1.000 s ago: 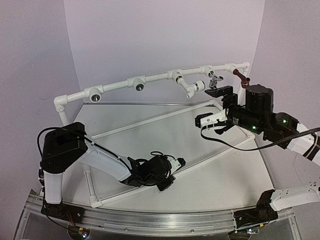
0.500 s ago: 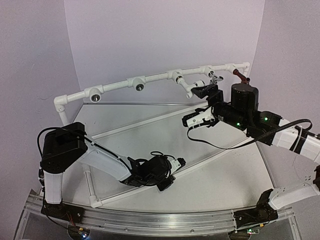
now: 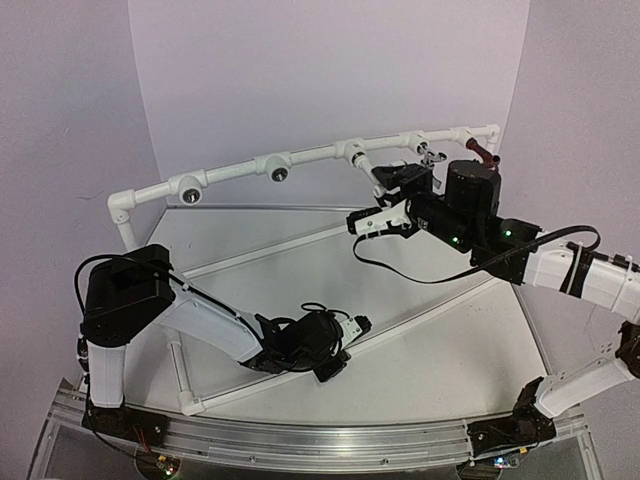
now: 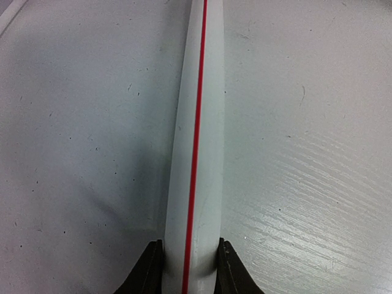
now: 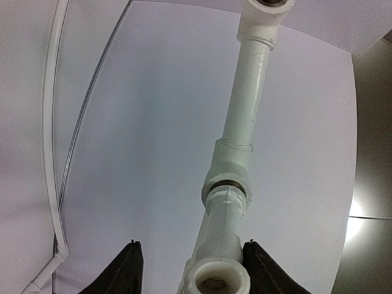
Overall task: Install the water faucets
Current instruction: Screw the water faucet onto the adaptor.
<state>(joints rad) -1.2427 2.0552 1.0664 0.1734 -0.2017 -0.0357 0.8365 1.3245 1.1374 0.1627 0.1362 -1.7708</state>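
Three water faucets hang from the white pipe rail [image 3: 310, 153] at the back: a white plastic one [image 3: 372, 172], a silver one [image 3: 432, 157] and a red-brown one [image 3: 482, 152]. My right gripper [image 3: 395, 180] is at the white faucet's outer end. In the right wrist view the white faucet [image 5: 229, 214] sits between the jaws of the right gripper [image 5: 193, 245]. One finger touches it and the other stands a little apart. My left gripper [image 4: 190, 245] is shut on a white red-striped pipe [image 4: 196, 122] lying on the table, also seen from the top, left gripper [image 3: 335, 360].
Two tee sockets [image 3: 190, 189] [image 3: 280, 173] with dark round holes face forward on the left half of the rail. White pipes [image 3: 290, 245] of the frame cross the table. Purple walls close in behind and at both sides.
The right arm has swung left from beside the silver faucet to the white one, and its jaws have narrowed around it. The left arm has not moved.
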